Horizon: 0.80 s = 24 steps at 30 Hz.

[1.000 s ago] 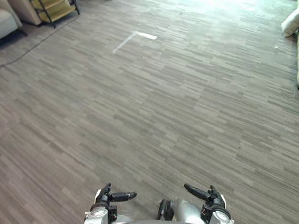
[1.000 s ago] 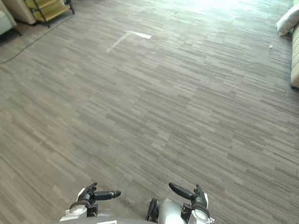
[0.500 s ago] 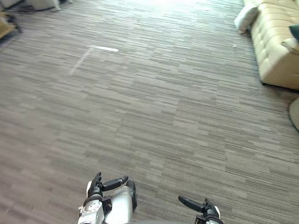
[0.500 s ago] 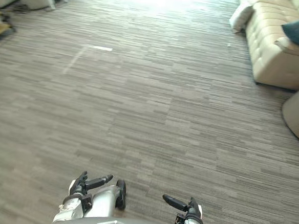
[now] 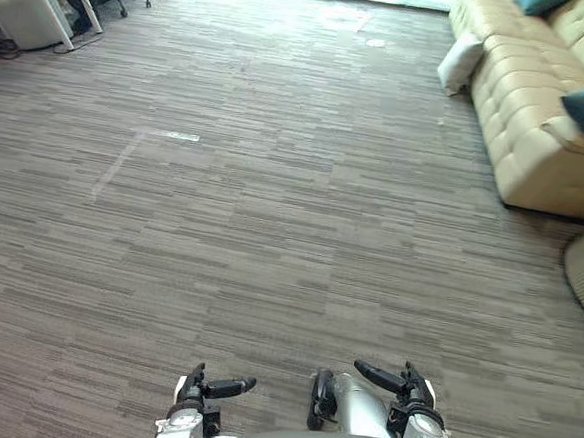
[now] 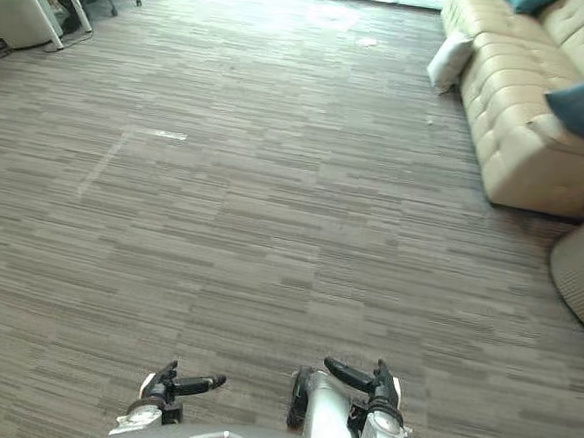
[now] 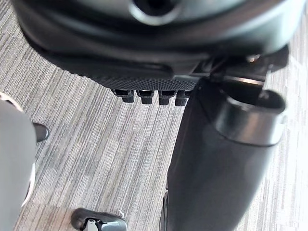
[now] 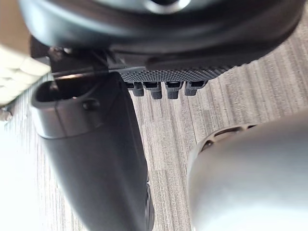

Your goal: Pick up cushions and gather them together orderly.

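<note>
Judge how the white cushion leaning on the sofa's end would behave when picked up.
The white cushion slumps against the sofa, so it is probably soft and would sag when gripped. It looks plump, so likely light for its size. Propped on edge on the floor, it may flop over if pushed.
</note>
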Tool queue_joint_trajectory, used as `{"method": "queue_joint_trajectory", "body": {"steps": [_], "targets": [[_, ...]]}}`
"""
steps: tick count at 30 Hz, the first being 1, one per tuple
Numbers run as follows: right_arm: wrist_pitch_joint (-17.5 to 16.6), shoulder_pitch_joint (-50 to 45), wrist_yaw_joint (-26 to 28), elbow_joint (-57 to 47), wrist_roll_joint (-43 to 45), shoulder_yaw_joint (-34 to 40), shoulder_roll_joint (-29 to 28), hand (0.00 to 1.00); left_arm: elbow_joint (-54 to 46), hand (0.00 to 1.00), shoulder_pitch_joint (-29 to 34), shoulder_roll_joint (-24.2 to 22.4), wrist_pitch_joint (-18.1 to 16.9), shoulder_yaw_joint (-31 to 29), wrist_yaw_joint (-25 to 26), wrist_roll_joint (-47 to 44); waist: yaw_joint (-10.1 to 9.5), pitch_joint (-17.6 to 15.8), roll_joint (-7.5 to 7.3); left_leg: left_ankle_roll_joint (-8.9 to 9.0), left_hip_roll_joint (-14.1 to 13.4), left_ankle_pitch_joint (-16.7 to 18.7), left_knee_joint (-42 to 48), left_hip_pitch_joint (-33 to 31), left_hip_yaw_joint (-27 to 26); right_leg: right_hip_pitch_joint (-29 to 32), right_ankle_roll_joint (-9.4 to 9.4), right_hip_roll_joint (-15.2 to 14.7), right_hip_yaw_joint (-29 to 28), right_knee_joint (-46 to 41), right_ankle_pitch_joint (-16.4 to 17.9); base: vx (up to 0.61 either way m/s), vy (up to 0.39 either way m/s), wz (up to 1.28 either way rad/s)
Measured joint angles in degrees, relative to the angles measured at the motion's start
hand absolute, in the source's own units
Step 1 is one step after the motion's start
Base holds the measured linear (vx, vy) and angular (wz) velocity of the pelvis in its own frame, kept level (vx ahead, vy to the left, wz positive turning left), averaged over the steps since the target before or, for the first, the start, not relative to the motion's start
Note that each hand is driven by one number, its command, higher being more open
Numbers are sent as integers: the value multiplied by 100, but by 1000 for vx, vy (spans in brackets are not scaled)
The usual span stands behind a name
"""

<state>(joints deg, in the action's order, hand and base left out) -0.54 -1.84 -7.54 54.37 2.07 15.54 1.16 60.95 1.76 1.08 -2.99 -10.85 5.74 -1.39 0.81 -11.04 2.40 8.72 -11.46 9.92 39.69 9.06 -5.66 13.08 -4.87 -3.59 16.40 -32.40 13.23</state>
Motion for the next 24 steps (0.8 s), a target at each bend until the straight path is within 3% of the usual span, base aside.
{"method": "queue_joint_trajectory", "body": {"steps": [1, 2, 3, 5, 7, 8, 9, 10, 12, 13, 14, 15, 16, 17, 18, 19, 20, 22, 24], "targets": [[37, -14, -3, 22, -1, -7, 41, 100, -50, 100, 44, -56, -1, -130, 3, 0, -30, -21, 49, 255, -103, -171, 957, -365, 210, -277, -16, 156, -3, 166, 47, 523, -189, -6], [51, -16, -10, 43, 3, -17, 52, 100, -124, 100, 75, -89, -1, -225, 5, -25, -43, -35, 85, 303, -169, -195, 1604, -603, 263, -510, -52, 258, -33, 294, 92, 501, -127, -34], [56, -2, -32, 58, 10, -132, 67, 100, -218, 100, 97, -101, -12, -319, 15, -18, -46, -66, 85, 213, -228, -144, 2400, -1037, 245, -946, -117, 403, -105, 550, 190, 485, -101, -39], [68, -32, -26, 90, 18, -373, 62, 100, -411, 100, 132, -75, -34, -366, 14, -28, -92, -90, -42, -73, -236, 27, 2618, -1628, -20, -1471, -147, 494, -284, 959, 262, 472, -61, -50], [116, -31, -26, 158, 19, -436, 20, 100, -626, 100, 135, -77, -81, -400, 13, -34, -209, -73, -137, -350, -202, 344, 1638, -2271, -433, -1985, -1, 551, -588, 1462, 231, 416, -18, -68], [135, -32, -28, 161, 19, -435, 17, 100, -669, 100, 136, -116, -99, -412, 19, -40, -248, -75, -138, -421, -180, 390, 1226, -2378, -515, -2103, 25, 552, -676, 1565, 228, 555, 69, -85], [173, -36, -55, 176, 20, -431, 0, 100, -740, 100, 130, -146, -145, -425, 21, -45, -346, -87, -155, -448, 5, 388, 31, -2580, -543, -2402, 111, 511, -923, 1800, 276, 498, 109, -68], [175, -36, -59, 181, 20, -432, -10, 100, -754, 100, 126, -147, -153, -429, 20, -48, -355, -95, -169, -433, 73, 370, -252, -2626, -510, -2481, 142, 486, -981, 1862, 294, 630, 179, -76], [167, -34, -105, 183, 18, -471, -79, 100, -798, 100, 121, -154, -200, -586, 50, -106, -389, -108, -237, -390, 330, 46, -1559, -2839, -413, -2875, 361, 314, -1314, 2169, 501, 505, 206, -69], [167, -34, -111, 184, 18, -487, -78, 100, -798, 100, 122, -154, -200, -586, 57, -123, -391, -105, -236, -399, 340, 26, -1623, -2842, -418, -2899, 384, 308, -1348, 2182, 525, 468, 224, -73], [168, -55, -129, 192, 16, -566, -70, 100, -796, 100, 128, -149, -198, -586, 103, -214, -427, -80, -244, -522, 346, -227, -1636, -2871, -434, -3042, 461, 235, -1523, 2208, 690, 767, 348, -70], [164, -139, -147, 212, 16, -571, -158, 100, -787, 100, 125, -118, -197, -586, 129, -244, -513, 69, -351, -678, 428, -477, -1306, -2900, -500, -3096, 521, 76, -1765, 2039, 829, 814, 363, -94], [163, -214, -148, 234, 19, -604, -261, 100, -737, 100, 140, 5, -188, -601, 132, -245, -515, 239, -606, -819, 581, -337, -1065, -2829, -633, -2749, 576, -183, -1937, 1154, 848, 819, 361, -67], [162, -232, -150, 230, 19, -605, -287, 100, -717, 100, 135, 34, -187, -599, 134, -245, -515, 262, -660, -847, 613, -281, -1052, -2795, -672, -2669, 590, -233, -1955, 911, 839, 540, 245, -35], [163, -282, -151, 227, 18, -604, -336, 100, -686, 100, 128, 110, -163, -583, 136, -246, -515, 309, -783, -916, 714, -102, -998, -2678, -749, -2392, 782, -348, -2006, 192, 722, 508, 232, -10], [163, -292, -135, 226, 18, -603, -345, 100, -596, 100, 84, 186, -139, -574, 157, -245, -499, 279, -885, -1000, 833, 163, -937, -2423, -795, -1937, 1169, -467, -2100, -1016, 219, 606, 266, -5], [148, -315, -137, 222, 17, -593, -321, 100, -459, 100, 1, 226, -101, -572, 203, -245, -473, 242, -873, -1059, 931, 364, -940, -2142, -794, -1546, 1428, -523, -2153, -2105, -81, 586, 247, 1], [121, -336, -128, 201, 19, -547, -253, 100, -282, 100, -49, 222, -19, -535, 298, -245, -451, 188, -819, -1100, 1016, 631, -1125, -1512, -780, -1066, 1373, -566, -1994, -3212, -65, 542, 174, -2], [14, -362, -138, 13, 17, -521, -197, 100, -265, 100, 17, 180, -12, -480, 335, -242, -356, 163, -702, -1113, 1038, 795, -1648, -771, -757, -380, 1065, -591, -1476, -3466, 114, 485, 105, -4]]}}
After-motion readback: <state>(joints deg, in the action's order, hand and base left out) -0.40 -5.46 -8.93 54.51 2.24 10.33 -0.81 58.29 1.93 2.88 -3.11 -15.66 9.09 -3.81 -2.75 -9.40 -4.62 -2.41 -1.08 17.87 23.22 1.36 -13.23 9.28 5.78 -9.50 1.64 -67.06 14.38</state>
